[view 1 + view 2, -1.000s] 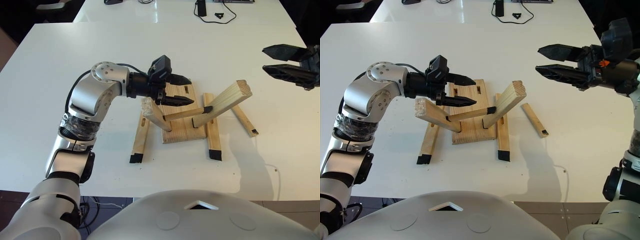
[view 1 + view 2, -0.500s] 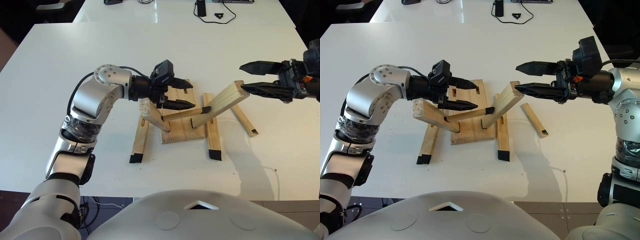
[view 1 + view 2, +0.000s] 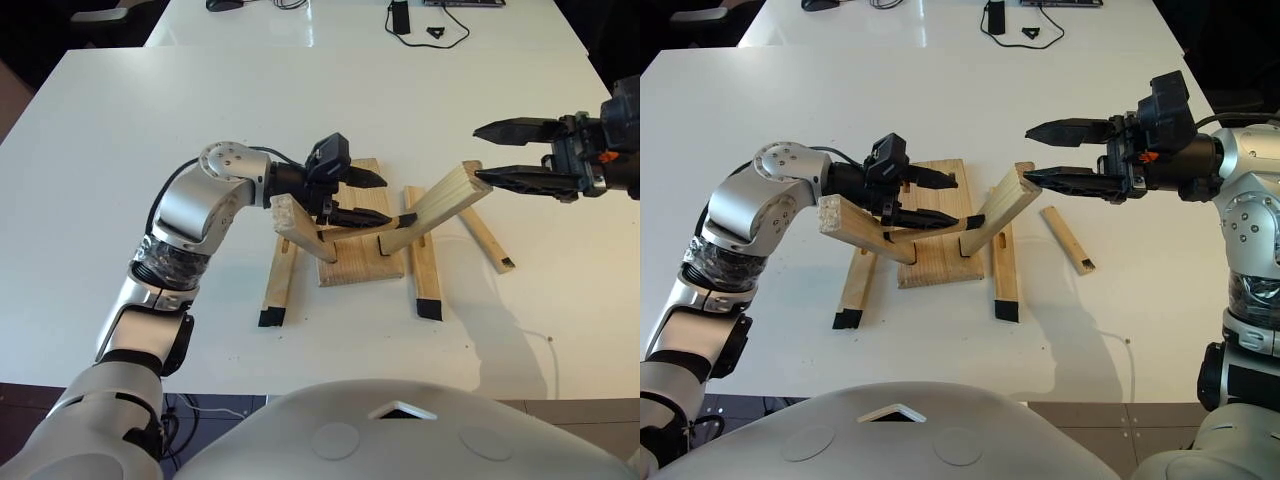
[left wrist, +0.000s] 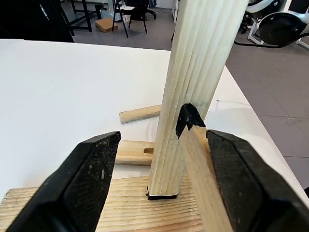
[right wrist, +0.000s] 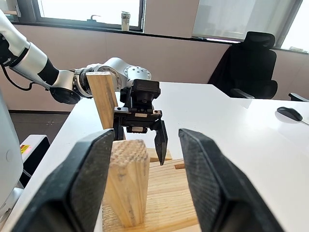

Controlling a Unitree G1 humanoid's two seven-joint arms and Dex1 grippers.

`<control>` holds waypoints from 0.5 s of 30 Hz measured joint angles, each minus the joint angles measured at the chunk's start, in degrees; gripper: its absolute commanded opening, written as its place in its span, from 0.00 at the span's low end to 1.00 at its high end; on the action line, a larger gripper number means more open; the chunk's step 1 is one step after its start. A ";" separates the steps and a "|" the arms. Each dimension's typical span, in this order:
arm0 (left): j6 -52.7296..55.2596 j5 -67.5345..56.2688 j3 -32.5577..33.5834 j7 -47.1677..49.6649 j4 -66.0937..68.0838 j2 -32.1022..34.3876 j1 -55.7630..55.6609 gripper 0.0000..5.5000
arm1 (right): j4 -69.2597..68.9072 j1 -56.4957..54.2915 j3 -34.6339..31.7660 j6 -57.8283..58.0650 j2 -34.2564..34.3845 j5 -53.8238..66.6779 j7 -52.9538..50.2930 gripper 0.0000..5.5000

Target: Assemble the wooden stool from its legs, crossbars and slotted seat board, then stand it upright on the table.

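Left eye view: the slotted seat board [image 3: 362,266] lies flat on the white table [image 3: 140,140]. On it, the left leg [image 3: 303,228] and the right leg [image 3: 445,200] stand tilted, leaning apart and joined by 1 crossbar [image 3: 362,226]. The left gripper [image 3: 386,202] has its fingers spread on either side of that crossbar and does not appear to pinch it. The right gripper [image 3: 480,154] is likewise spread, its near fingertip at the right leg's top end. 2 loose legs [image 3: 277,285] lie flat beside the board, and a spare crossbar [image 3: 491,241] lies nearer the right arm. The pale wood looks light, stiff and dry, unlikely to slip, though the joints probably wobble. Best hold: across a leg's flat faces near its upper end.
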 measured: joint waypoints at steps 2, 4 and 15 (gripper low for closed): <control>-2.61 0.27 -0.85 -0.21 1.26 -0.01 0.16 0.60 | 0.11 -0.05 0.33 -0.42 -0.38 -0.25 -0.03 0.45; -4.57 0.34 -1.37 -0.34 2.56 -0.16 -0.03 0.60 | 0.40 -0.50 0.85 -0.57 -0.61 -0.58 -0.02 0.45; -1.94 -0.42 -1.01 2.21 8.08 -4.59 -1.94 0.60 | 1.26 -3.09 4.31 -2.93 -0.73 -3.49 -0.63 0.45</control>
